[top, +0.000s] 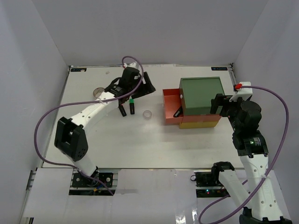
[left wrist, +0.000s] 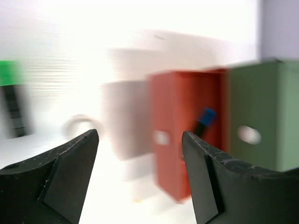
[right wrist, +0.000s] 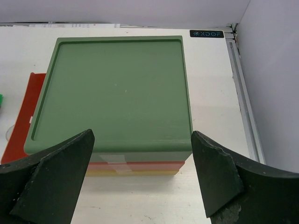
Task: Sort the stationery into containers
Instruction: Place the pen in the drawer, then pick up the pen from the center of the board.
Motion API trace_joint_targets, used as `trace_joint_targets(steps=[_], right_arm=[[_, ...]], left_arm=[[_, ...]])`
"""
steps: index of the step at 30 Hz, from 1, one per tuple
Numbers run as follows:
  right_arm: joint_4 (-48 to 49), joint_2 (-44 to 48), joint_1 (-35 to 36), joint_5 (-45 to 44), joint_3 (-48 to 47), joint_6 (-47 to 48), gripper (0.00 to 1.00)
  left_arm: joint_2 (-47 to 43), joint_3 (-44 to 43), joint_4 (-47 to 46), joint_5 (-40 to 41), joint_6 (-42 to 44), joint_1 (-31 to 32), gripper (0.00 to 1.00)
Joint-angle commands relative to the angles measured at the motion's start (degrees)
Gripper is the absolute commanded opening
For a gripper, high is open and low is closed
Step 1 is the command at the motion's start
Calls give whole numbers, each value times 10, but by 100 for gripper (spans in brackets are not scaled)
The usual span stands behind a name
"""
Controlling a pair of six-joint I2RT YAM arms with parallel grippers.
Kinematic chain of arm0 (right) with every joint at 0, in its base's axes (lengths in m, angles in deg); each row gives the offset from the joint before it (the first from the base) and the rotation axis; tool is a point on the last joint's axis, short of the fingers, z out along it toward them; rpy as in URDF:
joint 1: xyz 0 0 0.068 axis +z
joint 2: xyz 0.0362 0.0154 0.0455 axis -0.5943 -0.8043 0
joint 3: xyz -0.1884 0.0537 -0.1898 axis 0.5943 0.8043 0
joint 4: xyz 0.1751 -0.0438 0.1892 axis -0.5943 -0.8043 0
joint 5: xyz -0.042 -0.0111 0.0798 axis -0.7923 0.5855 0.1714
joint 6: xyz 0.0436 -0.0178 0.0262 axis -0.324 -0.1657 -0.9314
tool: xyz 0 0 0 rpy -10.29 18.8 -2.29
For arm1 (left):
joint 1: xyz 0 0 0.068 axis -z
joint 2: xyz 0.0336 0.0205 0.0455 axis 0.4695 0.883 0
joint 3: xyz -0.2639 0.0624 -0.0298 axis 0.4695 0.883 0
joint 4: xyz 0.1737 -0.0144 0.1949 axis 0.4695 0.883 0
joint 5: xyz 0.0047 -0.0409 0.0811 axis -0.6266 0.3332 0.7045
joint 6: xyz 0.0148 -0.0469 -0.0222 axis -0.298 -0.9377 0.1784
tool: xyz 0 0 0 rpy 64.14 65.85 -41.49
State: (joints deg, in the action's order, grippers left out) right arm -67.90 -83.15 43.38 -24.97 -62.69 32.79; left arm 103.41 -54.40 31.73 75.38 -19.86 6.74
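top external view: the drawer stack (top: 201, 95) sits right of centre on the table (top: 140, 144). its orange-red drawer (top: 169, 111) is pulled out to the left, and a blue-capped highlighter (left wrist: 206, 117) leans inside. the left gripper (left wrist: 140, 140) is spread wide and empty, facing that drawer; its own view is blurred. near it are a green-capped highlighter (top: 132, 106) and another dark one (top: 123, 110), with the white tape roll (top: 147, 114) just beside them and the grey roll (top: 98, 92) further left. the right gripper (right wrist: 140, 142) is spread and empty beside the stack's right side.
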Motion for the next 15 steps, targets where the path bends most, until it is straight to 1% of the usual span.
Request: trace_joint_targets(steps=[1, 2, 4, 7, 10, 15], right_arm=[[23, 8, 6, -14, 3, 8, 90], [23, 6, 7, -11, 3, 7, 90], [25, 4, 9, -7, 3, 6, 90], [25, 5, 11, -7, 4, 6, 90], [27, 8, 14, -9, 8, 6, 90], [30, 12, 18, -12, 14, 7, 90]], left_arm=[[-79, 76, 51, 93, 41, -71, 82], [-87, 114, 51, 97, 46, -84, 82], [-95, 144, 58, 111, 51, -115, 81], [-90, 183, 61, 121, 47, -139, 79], [-51, 187, 59, 133, 44, -151, 77], [21, 151, 60, 142, 48, -154, 76]])
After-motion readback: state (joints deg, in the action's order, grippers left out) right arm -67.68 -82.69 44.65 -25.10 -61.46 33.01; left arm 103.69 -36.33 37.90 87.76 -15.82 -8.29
